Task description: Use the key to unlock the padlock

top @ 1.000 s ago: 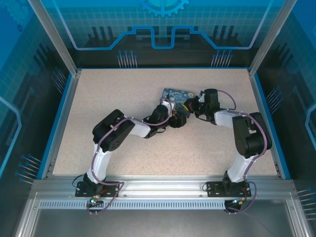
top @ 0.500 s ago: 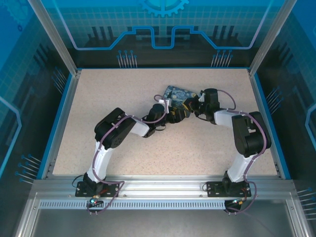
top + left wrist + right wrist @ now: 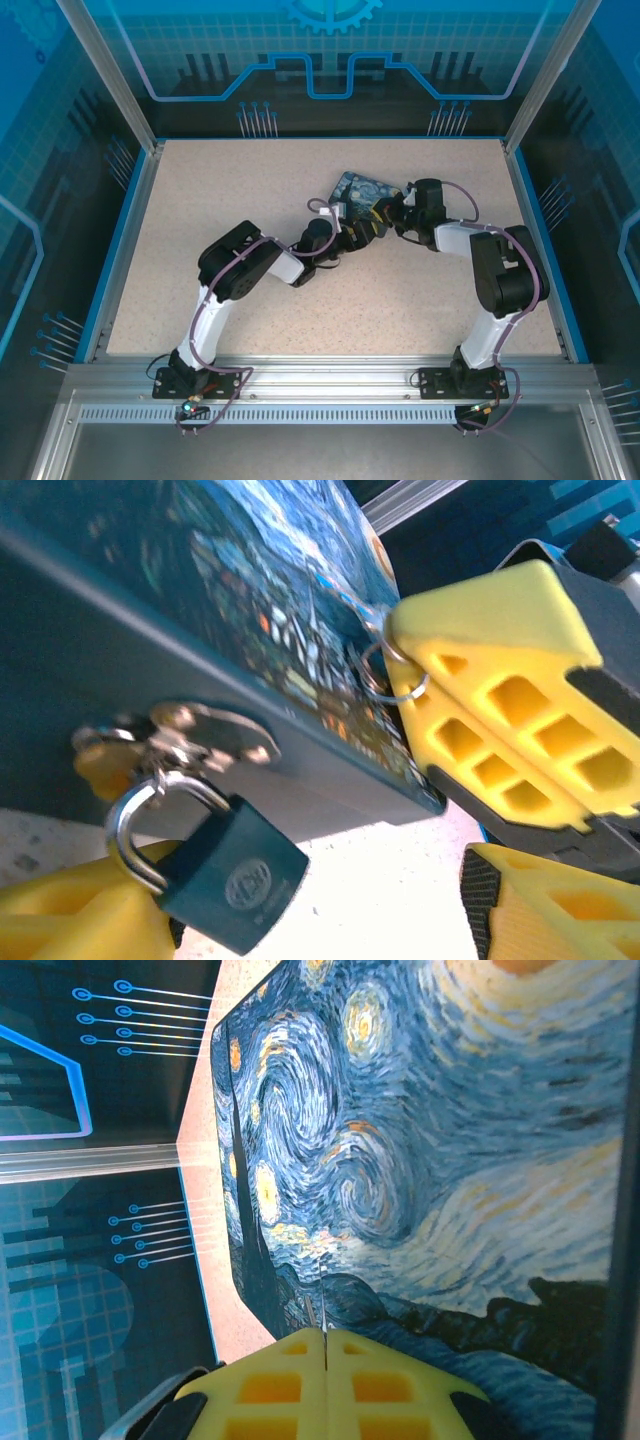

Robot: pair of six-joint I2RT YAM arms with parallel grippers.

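The padlock [image 3: 225,875], dark-bodied with a silver shackle, hangs from the hasp [image 3: 200,735] on the front of the Starry Night box [image 3: 250,590]. My left gripper [image 3: 320,920] is open low in front of the box; its left finger [image 3: 70,915] lies against the padlock and its other finger [image 3: 560,905] stands well apart. My right gripper [image 3: 325,1335] is shut on the key [image 3: 323,1305], whose thin blade pokes out over the box lid [image 3: 430,1140]. The key's ring [image 3: 392,680] hangs at the right gripper's fingertips [image 3: 420,650]. Seen from above, both grippers meet at the box [image 3: 356,188].
The box sits at the middle back of the speckled table [image 3: 250,200]. A blue rim [image 3: 120,240] and aluminium posts [image 3: 110,75] bound the table. Open tabletop lies to the left and in front of the arms.
The left arm has drawn its wrist up and left along the box front, and its jaws have narrowed a little. The right arm and the box have hardly moved.
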